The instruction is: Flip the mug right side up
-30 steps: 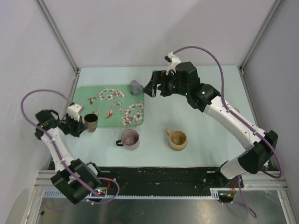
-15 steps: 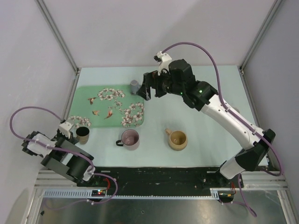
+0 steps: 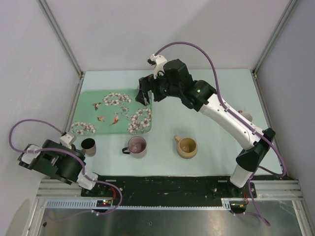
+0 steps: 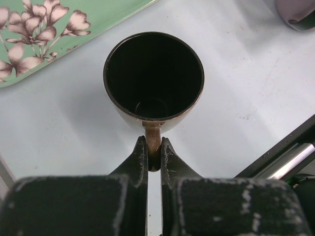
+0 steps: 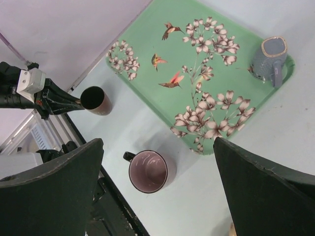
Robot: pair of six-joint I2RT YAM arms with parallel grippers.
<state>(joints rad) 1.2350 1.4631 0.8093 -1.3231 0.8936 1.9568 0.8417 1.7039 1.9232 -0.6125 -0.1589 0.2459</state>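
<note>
A grey mug (image 5: 272, 59) stands upside down on the far right corner of the green flowered tray (image 5: 147, 44), its base facing up. My right gripper (image 5: 157, 191) is open and empty, high above the tray; in the top view it (image 3: 144, 94) hides the grey mug. My left gripper (image 4: 153, 152) is shut on the handle of a dark brown mug (image 4: 153, 73). That mug stands upright, mouth up, on the table just off the tray's near left corner (image 3: 88, 145).
A pink mug (image 3: 137, 146) and a tan mug (image 3: 187, 146) stand upright on the table in front of the tray (image 3: 98, 115). The black front rail (image 3: 162, 182) runs along the near edge. Walls close in left and right.
My left arm has pulled back to the near left, carrying the brown mug off the tray's edge toward the front. My right gripper has moved left over the grey mug.
</note>
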